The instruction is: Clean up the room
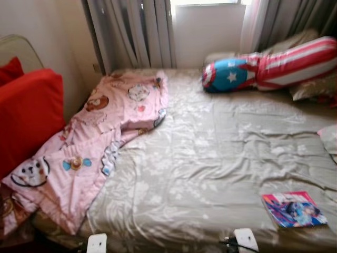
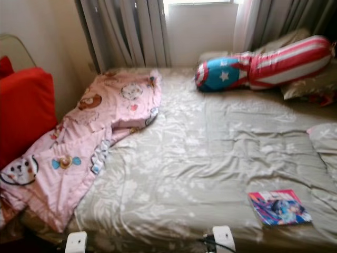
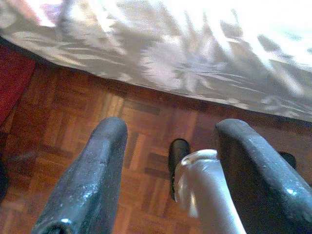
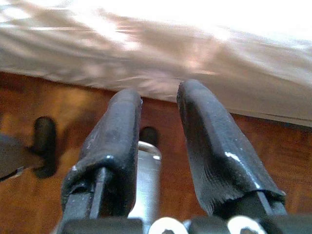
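One book (image 1: 294, 209) near bed (image 1: 210, 158) front right corner; pink blanket (image 1: 100, 142) spills over left edge, end hidden. Left gripper (image 3: 170, 146) gapes, right gripper (image 4: 160, 112) parted, both empty above floor (image 3: 73, 122).

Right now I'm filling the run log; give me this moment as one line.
stage: facing bed | blanket crumpled on its left | book near right | left gripper open, idle | right gripper open, idle

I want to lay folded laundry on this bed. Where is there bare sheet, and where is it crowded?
The widest free patch is mid-bed, between the pink blanket on the left and the magazine near the front right corner. The head end is crowded: the shield pillow and other pillows lie there. The blanket covers the left edge.
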Controlling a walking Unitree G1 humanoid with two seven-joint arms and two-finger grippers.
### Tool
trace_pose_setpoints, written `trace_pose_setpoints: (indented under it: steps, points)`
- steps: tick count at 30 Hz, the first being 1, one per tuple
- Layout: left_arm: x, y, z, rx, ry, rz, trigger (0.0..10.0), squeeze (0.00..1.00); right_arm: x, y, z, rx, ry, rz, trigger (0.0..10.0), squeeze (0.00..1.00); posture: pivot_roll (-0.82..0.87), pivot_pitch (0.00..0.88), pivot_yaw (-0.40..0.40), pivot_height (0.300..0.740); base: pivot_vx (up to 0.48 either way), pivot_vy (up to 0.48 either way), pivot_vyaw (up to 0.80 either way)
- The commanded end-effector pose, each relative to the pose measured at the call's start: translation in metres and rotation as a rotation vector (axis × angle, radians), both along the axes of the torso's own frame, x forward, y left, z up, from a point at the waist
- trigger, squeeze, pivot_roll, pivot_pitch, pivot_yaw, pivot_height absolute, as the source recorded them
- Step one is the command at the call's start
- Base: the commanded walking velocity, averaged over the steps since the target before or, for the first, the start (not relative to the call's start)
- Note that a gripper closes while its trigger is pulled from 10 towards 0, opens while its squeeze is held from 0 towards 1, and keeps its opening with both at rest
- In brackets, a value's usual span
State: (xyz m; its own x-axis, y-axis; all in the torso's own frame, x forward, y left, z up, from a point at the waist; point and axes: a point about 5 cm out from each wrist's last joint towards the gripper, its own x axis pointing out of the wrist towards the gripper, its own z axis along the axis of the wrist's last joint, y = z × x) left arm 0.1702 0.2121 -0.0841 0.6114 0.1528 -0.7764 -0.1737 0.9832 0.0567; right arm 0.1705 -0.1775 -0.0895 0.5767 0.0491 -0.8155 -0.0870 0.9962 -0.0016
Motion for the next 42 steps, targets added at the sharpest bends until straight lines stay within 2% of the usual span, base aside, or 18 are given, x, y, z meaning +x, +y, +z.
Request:
trace_pose_setpoints:
  steps: [1, 42]
  points:
    - [-0.0066, 0.0045, -0.0023, 0.015, 0.026, 0.001, 10.0, 0.0, 0.0042, 0.0055, 0.0016, 0.015, -0.017, 0.004, 10.0, 0.0, -0.1, 0.0, 0.029, 0.74, 0.0, 0.36, 0.0]
    - [-0.006, 0.0053, -0.0019, 0.017, 0.023, 0.005, 10.0, 0.0, 0.0051, 0.0071, 0.0019, 0.009, -0.02, 0.018, 10.0, 0.0, -0.08, 0.002, 0.02, 0.74, 0.0, 0.361, 0.0]
